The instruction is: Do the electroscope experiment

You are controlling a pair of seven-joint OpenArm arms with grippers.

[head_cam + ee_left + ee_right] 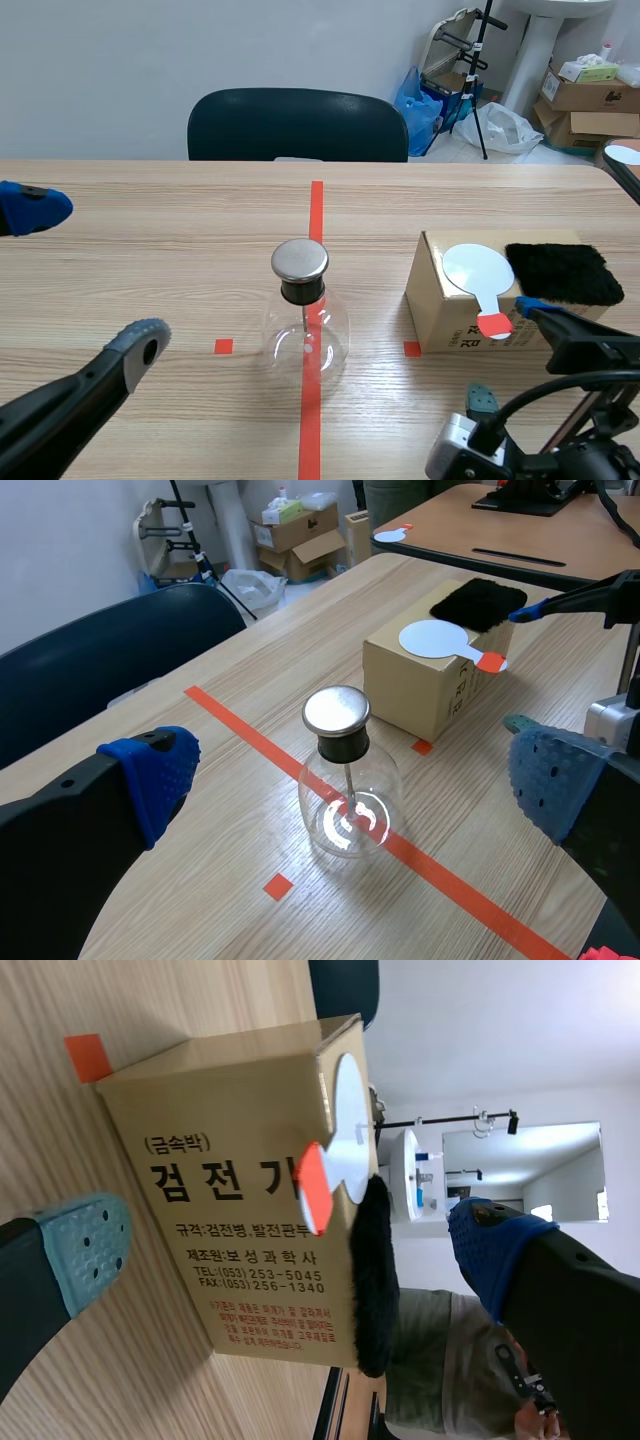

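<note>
The electroscope (305, 325), a clear glass flask with a round metal cap and a thin rod inside, stands on the red tape line at mid-table. To its right is a cardboard box (445, 305). On the box lie a white round paddle (472, 270) with a red handle tip and a black fur cloth (565, 272). My left gripper (85, 275) hovers open left of the flask. In the left wrist view the flask (345, 800) stands ahead between its spread fingers. My right gripper (505, 352) is open at the box's near side. The right wrist view has the box (220, 1140) and the paddle's red tip (310, 1185) just ahead.
A dark chair (297, 125) stands at the table's far edge. A second table (520, 530) lies off to the right with another white paddle (625, 153) on it. Cartons, bags and a stand clutter the floor behind.
</note>
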